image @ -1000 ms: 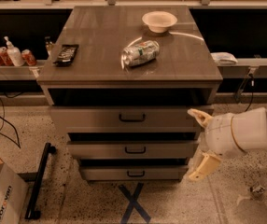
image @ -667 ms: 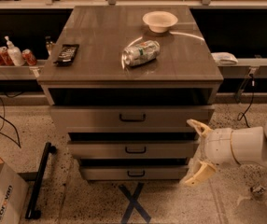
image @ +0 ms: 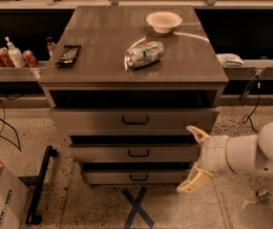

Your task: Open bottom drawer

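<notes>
gripper (image: 195,157) spread open, grasping nothing, at the right ends of the lower 2 drawers. bottom drawer (image: 109,177) lowest of 3, by the floor, black handle (image: 139,177) at centre.

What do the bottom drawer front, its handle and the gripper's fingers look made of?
Bottom drawer: likely laminate or painted board, with a flat matte grey-beige face. Its handle: black, probably metal or plastic; a thin loop, can't tell which. Gripper, open, right of the drawers: fingers cream, seemingly plastic or rubber, with a smooth dull surface.
</notes>
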Action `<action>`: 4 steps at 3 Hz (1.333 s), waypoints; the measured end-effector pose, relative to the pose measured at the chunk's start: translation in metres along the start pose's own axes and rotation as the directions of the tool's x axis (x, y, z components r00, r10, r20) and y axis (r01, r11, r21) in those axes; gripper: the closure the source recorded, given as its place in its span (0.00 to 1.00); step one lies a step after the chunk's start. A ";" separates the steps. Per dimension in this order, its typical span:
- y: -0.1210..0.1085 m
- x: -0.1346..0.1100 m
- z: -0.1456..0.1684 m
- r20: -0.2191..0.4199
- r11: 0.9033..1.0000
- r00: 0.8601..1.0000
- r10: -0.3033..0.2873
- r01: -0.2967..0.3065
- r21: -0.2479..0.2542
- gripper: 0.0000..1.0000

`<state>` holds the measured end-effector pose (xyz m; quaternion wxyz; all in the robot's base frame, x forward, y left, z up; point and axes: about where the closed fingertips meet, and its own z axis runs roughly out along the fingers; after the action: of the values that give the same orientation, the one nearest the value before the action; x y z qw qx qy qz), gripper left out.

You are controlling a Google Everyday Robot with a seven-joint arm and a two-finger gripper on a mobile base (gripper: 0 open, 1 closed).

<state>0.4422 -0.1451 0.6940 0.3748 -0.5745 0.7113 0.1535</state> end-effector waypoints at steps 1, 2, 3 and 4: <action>0.011 0.019 0.044 -0.042 1.000 0.999 -0.002 0.001 -0.014 0.00; 0.021 0.042 0.081 -0.075 0.999 0.997 0.000 -0.003 -0.040 0.00; 0.030 0.073 0.112 -0.087 0.997 0.996 0.034 -0.040 -0.064 0.00; 0.045 0.114 0.150 -0.048 0.987 0.991 0.121 -0.125 -0.098 0.00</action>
<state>0.4468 -0.1145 0.5031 0.3200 -0.5508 0.7445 0.1999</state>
